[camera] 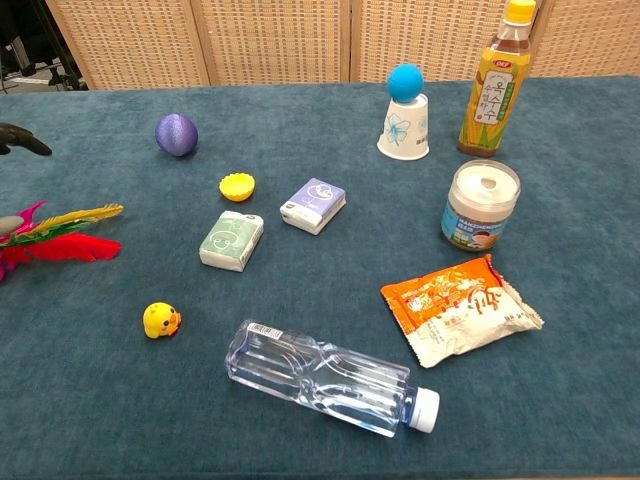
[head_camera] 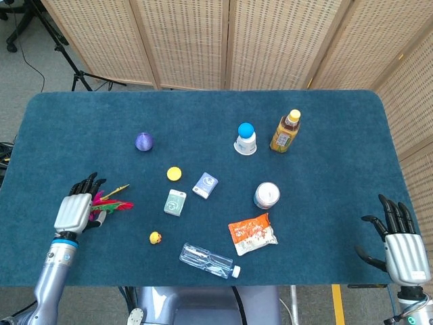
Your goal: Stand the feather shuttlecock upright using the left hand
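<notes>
The feather shuttlecock (head_camera: 113,202) lies on its side near the left edge of the blue table (head_camera: 203,112), with pink, red and yellow feathers pointing right. My left hand (head_camera: 77,208) hovers over its base end and hides the base; the fingers are stretched out and apart, and I cannot tell whether they touch it. In the chest view the feathers of the shuttlecock (camera: 60,235) show at the left border, with dark fingertips (camera: 24,139) of the left hand above them. My right hand (head_camera: 400,248) stays spread and empty over the table's front right corner.
To the right of the shuttlecock lie a small yellow duck (head_camera: 155,237), a green tissue pack (head_camera: 174,202), a yellow cap (head_camera: 174,174) and a purple ball (head_camera: 143,141). Farther right are a water bottle (head_camera: 208,261), snack bag (head_camera: 252,233), can (head_camera: 266,195), paper cup (head_camera: 245,139) and tea bottle (head_camera: 285,132).
</notes>
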{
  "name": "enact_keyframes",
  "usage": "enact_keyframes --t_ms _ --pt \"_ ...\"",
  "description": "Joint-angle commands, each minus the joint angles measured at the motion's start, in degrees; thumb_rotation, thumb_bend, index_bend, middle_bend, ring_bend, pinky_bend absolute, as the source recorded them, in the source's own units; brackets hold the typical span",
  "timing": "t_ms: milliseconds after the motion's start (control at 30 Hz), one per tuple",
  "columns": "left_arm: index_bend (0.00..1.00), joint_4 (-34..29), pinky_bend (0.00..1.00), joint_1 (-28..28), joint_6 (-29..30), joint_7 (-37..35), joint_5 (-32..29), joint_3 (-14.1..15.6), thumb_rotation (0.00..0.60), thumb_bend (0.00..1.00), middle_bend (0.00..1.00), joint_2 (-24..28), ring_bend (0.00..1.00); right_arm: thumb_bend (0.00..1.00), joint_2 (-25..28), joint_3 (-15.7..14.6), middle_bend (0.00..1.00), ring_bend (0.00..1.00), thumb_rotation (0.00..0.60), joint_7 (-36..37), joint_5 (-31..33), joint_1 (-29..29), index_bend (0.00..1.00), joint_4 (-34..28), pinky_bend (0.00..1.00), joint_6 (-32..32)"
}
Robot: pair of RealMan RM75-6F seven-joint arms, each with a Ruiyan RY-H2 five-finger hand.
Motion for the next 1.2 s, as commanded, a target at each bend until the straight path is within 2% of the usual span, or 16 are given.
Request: enact_keyframes --t_ms 33,267,700,1200 --pt "0.26 0.19 0.11 -2.33 -1.07 2.96 -3.42 -0.26 0.6 0.38 0.0 -1.34 0.07 0.21 0.03 0.05 0.0 0.0 0.6 0.13 -0.02 -0.04 0.31 0.0 0.0 0.13" --pt "0.33 0.37 0.11 -4.24 0.02 6.09 -4.82 0.61 0.6 0.38 0.0 -2.89 0.07 0.21 0.03 0.21 0.0 0.0 0.6 0.56 0.0 -0.06 0.31 0.19 0.0 0.35" --pt "0.34 1.48 0.11 -6.2 1.91 10.35 -5.91 3.29 0.6 0.38 0.0 -5.49 0.07 0.21 0.18 0.59 0.0 0.0 0.6 1.23 0.32 -0.17 0.31 0.3 0.0 0.75" --pt "0.43 5.36 0.11 -6.52 4.87 10.45 -4.8 3.91 0.6 0.41 0.0 -8.16 0.07 0.21 0.25 0.56 0.0 0.0 0.6 1.09 -0.06 -0.3 0.31 0.09 0.0 1.16"
